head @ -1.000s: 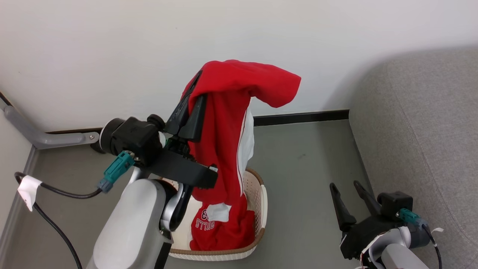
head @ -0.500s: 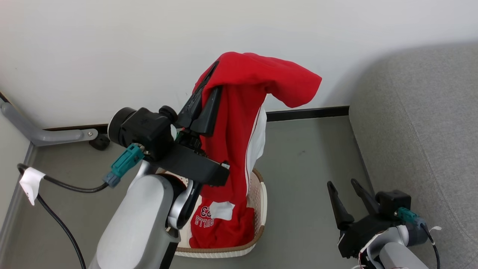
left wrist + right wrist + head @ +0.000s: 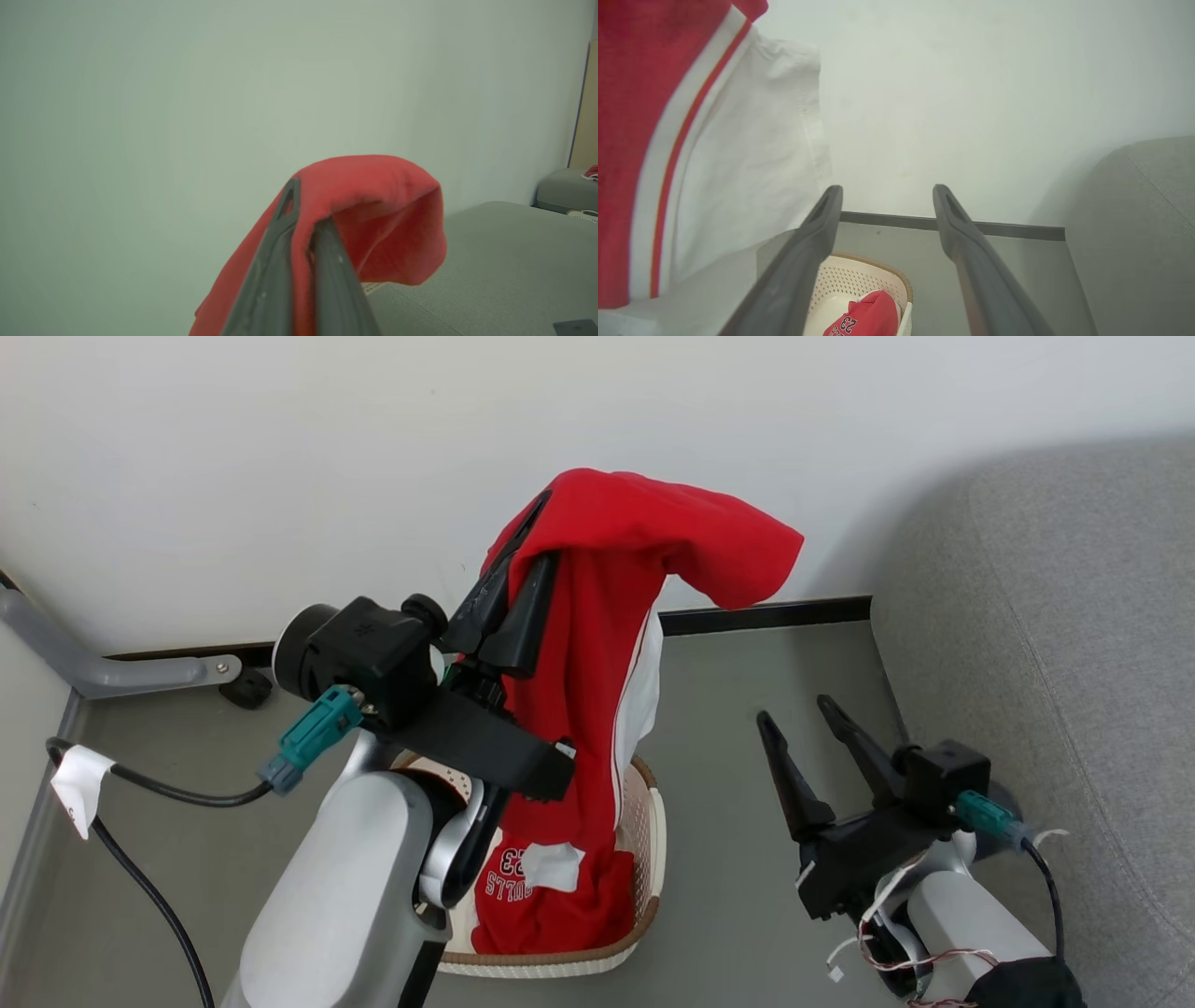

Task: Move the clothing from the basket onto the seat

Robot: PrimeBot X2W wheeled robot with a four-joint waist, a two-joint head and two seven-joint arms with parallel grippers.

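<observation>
Nearest, at 7 o'clock in the head view, the pale left forearm (image 3: 345,887) rises across the near left side of the cream basket (image 3: 648,831). A black cable (image 3: 140,784) with a white tag trails at 9 o'clock. At 3 o'clock of the basket, over grey floor (image 3: 738,709), the right gripper (image 3: 794,709) stands spread wide and empty, between basket and grey sofa (image 3: 1074,644). High above the basket, the left gripper (image 3: 534,553) is clamped on the red striped garment (image 3: 579,691). It drapes over the fingertips and hangs down, white panel and thin stripes showing, towards the red "BULLS 23" garment (image 3: 551,905) bunched in the basket. Farthest, at 12 o'clock, are the dark baseboard (image 3: 766,614) and white wall (image 3: 280,448).
</observation>
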